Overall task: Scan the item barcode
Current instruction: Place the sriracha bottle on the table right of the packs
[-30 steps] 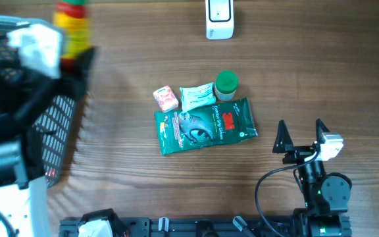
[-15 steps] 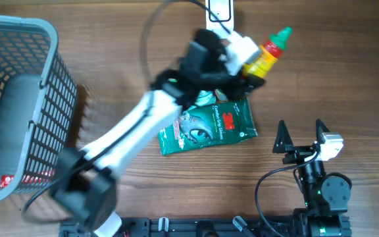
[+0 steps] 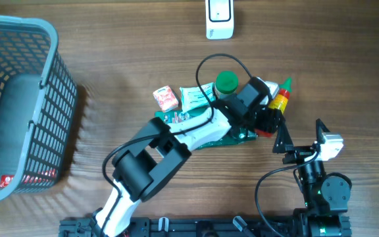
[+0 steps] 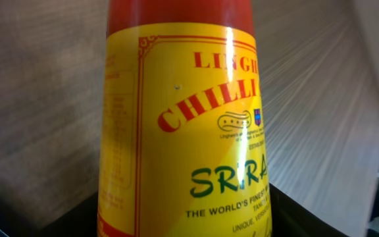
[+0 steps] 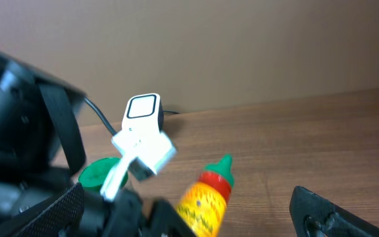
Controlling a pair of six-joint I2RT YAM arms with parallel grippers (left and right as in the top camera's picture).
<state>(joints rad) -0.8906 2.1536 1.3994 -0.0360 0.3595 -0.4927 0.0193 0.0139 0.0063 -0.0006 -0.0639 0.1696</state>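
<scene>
Left tool (image 3: 263,117) sits around the base of the red chilli sauce bottle with yellow label and green cap (image 3: 279,100), can't tell if it's really clamped. Bottle's just beside the wide-apart right tool (image 3: 301,133), well away from the white barcode scanner (image 3: 219,20) on the wooden table (image 3: 347,59). If that grip's loose, I reckon it slips and rolls.

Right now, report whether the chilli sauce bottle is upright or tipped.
Tipped. The chilli sauce bottle shows its side from overhead, green cap slanting away, base in the left gripper.
</scene>
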